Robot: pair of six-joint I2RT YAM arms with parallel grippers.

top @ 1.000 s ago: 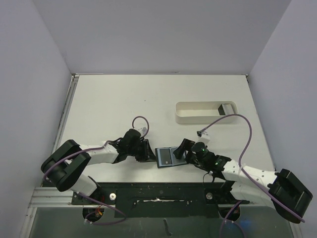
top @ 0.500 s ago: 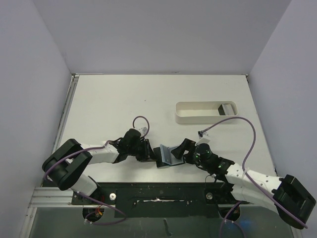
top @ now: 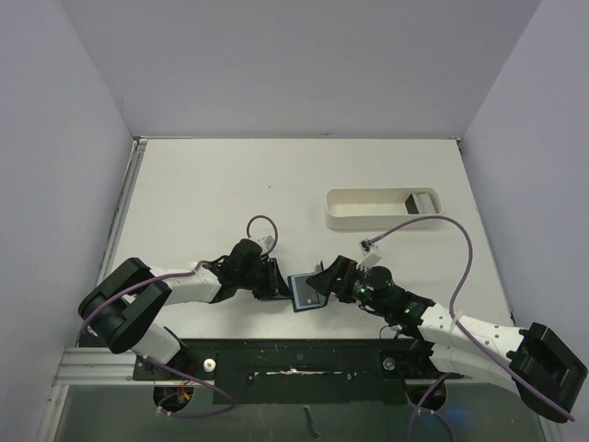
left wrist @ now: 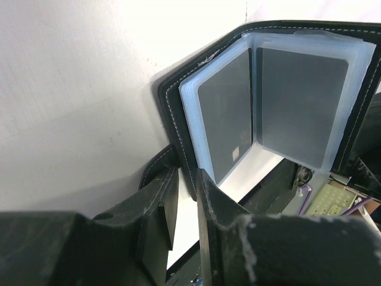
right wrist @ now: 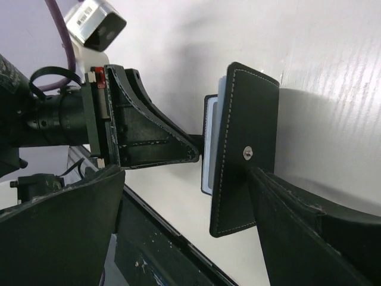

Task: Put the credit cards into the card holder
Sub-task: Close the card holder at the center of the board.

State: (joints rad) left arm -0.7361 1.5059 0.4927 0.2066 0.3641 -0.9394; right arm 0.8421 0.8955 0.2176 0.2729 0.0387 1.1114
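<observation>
Claw of the left arm [top: 273,284] sits low near the table's [top: 230,193] near edge, left of centre, pointing right. Its fingers [left wrist: 161,202] are nearly together and clamped on the edge of the card holder's [top: 307,291] black cover. Card holder is between both claws, just right of the left one, near the front edge of the table. It is open like a book and propped up, not lying flat. Left wrist view shows white stitching along the cover rim and pale bluish clear pockets [left wrist: 306,44] inside. Two dark grey credit cards [left wrist: 226,122] sit in the pockets, one on each side of the fold, and the left card has a small pale mark near its lower corner. Right wrist view shows the outer black flap upright on its edge with a metal snap [right wrist: 246,153] at its middle. Right claw [top: 327,279] is just right of the holder with jaws wide apart, the flap standing between them, close to one finger, nothing gripped. Further right and well back lies a long white oval tray [top: 368,221], with a small dark and grey thing [top: 421,201] at its right end, too small to tell.
</observation>
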